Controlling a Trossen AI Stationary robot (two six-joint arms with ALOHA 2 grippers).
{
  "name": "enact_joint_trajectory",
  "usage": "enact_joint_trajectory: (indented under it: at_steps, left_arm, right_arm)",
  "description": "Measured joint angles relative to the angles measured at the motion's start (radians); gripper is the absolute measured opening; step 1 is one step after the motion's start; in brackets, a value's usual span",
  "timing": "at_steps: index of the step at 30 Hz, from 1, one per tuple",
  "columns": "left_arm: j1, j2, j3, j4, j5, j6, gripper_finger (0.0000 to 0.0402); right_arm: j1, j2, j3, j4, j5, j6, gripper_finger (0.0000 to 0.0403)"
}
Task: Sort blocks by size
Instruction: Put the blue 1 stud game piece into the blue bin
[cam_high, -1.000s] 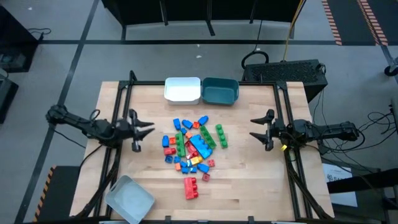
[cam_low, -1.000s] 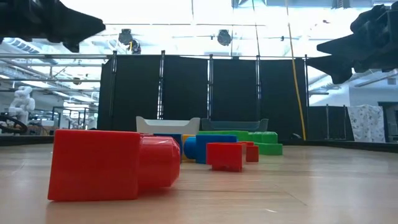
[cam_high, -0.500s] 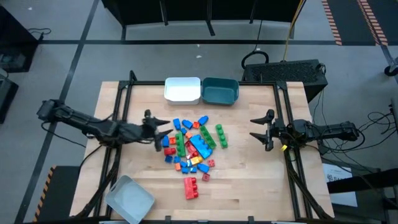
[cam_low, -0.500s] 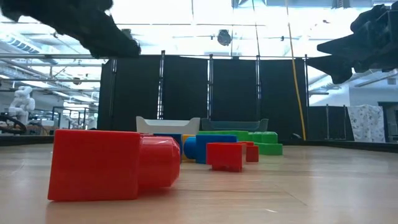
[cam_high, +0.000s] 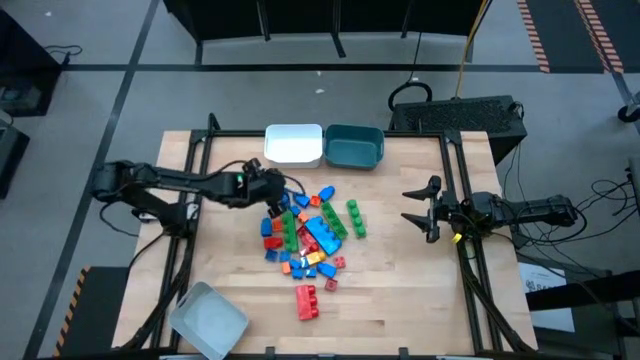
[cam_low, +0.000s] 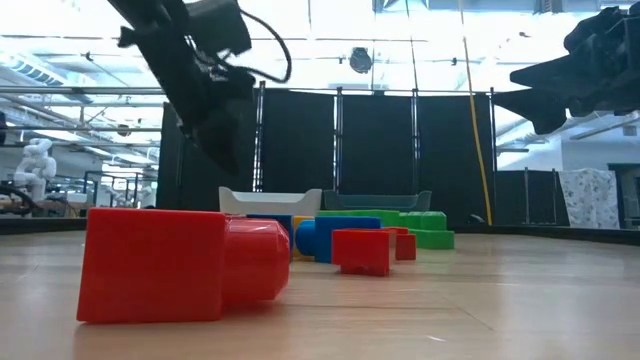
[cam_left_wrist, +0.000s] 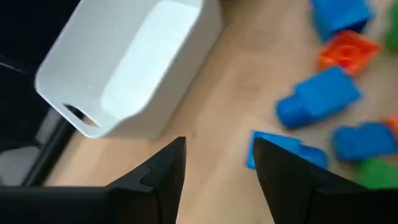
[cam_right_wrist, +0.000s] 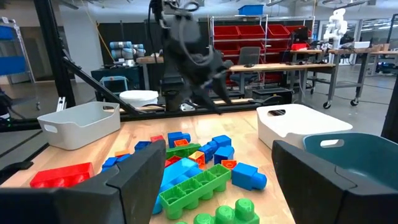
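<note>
lying in a loose heap at the table's middle, the blocks (cam_high: 308, 235) are small studded plastic bricks in blue, green, red, orange and yellow, from tiny cubes to longer bars; one red bar sits apart at the near edge. the left gripper (cam_high: 277, 203) hangs over the heap's left side, fingers parted above a blue brick (cam_left_wrist: 286, 149), seemingly not touching it. the right gripper (cam_high: 412, 207) waits spread wide at the right, well apart from the heap.
</note>
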Motion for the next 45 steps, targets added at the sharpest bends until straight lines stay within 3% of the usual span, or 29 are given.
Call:
enact_joint_trajectory:
  at_steps: [3,9,12,16,20,26,34,39,45]
  left_arm:
    - [0.097,0.011,0.001,0.041,0.072,-0.119,0.0189]
    - [0.262,0.026,0.002,0.012,0.407,-0.395,0.0189]
    - [0.282,0.027,0.002,0.037,0.544,-0.393,0.0189]
    - [0.263,0.027,0.006,0.081,0.676,-0.201,0.0189]
    - [0.226,0.026,0.019,0.032,0.635,0.093,0.0189]
    - [0.179,0.026,0.019,-0.011,0.493,0.303,0.019]
    - [0.149,0.026,0.019,-0.006,0.558,0.337,0.02]
    - [0.14,0.026,0.019,-0.006,0.565,0.395,0.0254]
    - [0.126,0.035,0.019,-0.005,0.45,0.464,0.0317]
  right_arm:
    - [0.0,0.0,0.0,0.0,0.0,0.0,0.0279]
    - [0.0,0.0,0.0,0.0,0.0,0.0,0.0279]
    - [0.0,0.0,0.0,0.0,0.0,0.0,0.0279]
    - [0.0,0.002,0.0,0.0,0.0,0.0,0.0279]
    - [0.0,0.009,0.0,0.0,0.0,0.0,0.0279]
    - [0.0,0.04,0.0,-0.001,0.0,0.0,0.0279]
    - [0.0,0.091,0.0,-0.001,0.0,0.0,0.0279]
    - [0.0,0.107,0.0,0.0,0.0,0.0,0.0279]
    - [0.0,0.114,0.0,-0.001,0.0,-0.002,0.0279]
